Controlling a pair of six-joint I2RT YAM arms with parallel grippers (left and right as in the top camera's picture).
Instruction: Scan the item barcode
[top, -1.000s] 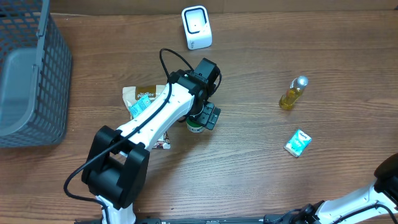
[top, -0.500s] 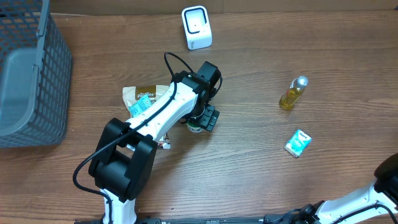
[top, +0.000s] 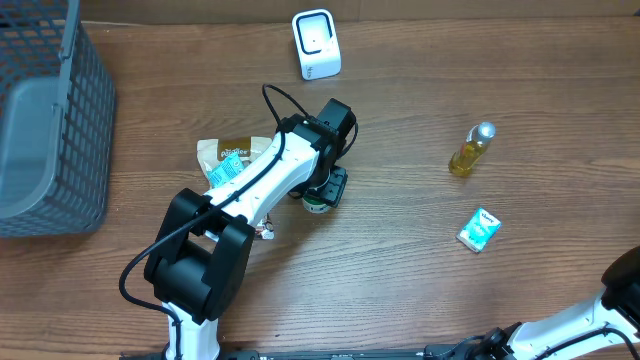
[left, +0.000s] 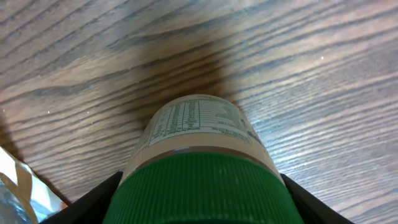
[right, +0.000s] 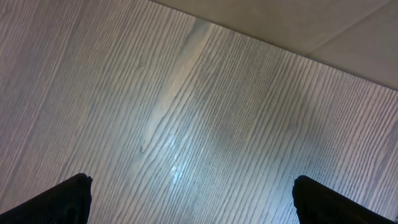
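The item between my left fingers is a small bottle (left: 198, 127) with a ribbed green cap and a white printed label, standing on the wooden table. My left gripper (left: 199, 202) is shut on its cap, one black finger pressed against each side. From overhead the bottle (top: 314, 206) peeks out under that gripper (top: 322, 196) near the table's middle. A white barcode scanner (top: 316, 44) stands at the far edge. My right gripper (right: 193, 199) hangs open over bare wood, nothing between its fingertips (right: 68, 199).
Snack packets (top: 224, 160) lie just left of the left arm. A blue-grey plastic basket (top: 50, 120) fills the far left. A yellow-liquid bottle (top: 470, 150) and a small teal box (top: 479, 229) rest on the right. The right arm (top: 625, 285) sits at the lower right corner.
My left gripper's fingers have drawn in from wide open onto the green cap. The left arm shifted slightly. The right arm has not moved.
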